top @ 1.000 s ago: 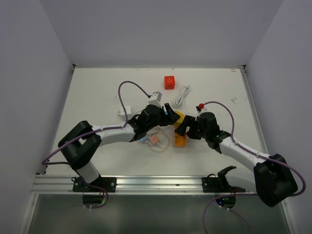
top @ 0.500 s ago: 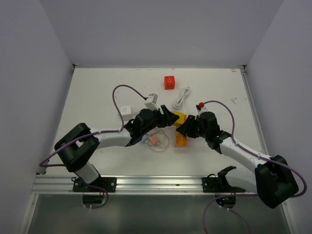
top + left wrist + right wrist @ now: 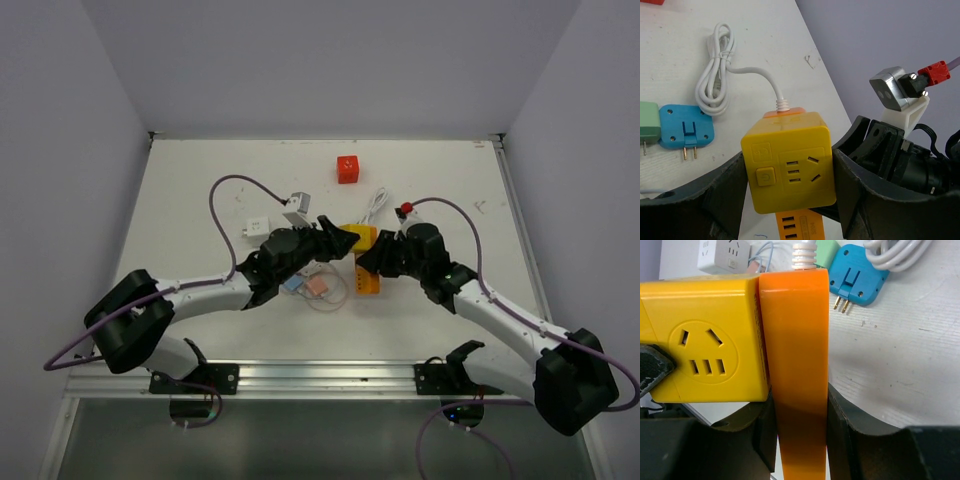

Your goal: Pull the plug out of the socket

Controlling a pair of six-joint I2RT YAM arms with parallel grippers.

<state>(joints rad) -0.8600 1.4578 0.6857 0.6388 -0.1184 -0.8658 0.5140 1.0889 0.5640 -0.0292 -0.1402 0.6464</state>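
Note:
A yellow cube plug (image 3: 790, 170) sits between the fingers of my left gripper (image 3: 790, 182), which is shut on its two sides. A flat orange socket (image 3: 797, 340) with a white cord lies flush against one face of the plug (image 3: 705, 335). My right gripper (image 3: 800, 430) is shut on the socket's two flat faces. In the top view both grippers meet at mid-table, the left gripper (image 3: 343, 241) on the plug (image 3: 362, 237) and the right gripper (image 3: 372, 262) on the socket (image 3: 368, 282).
The socket's white cord (image 3: 375, 200) is coiled behind the plug. A blue adapter (image 3: 686, 131) and a green one (image 3: 649, 129) lie on the table. A white adapter (image 3: 257, 227), a pink piece (image 3: 320, 285) and a red cube (image 3: 347, 168) are nearby.
My right gripper has shut on the orange socket. The left arm has swung its elbow leftward and lower while holding the yellow plug in about the same spot.

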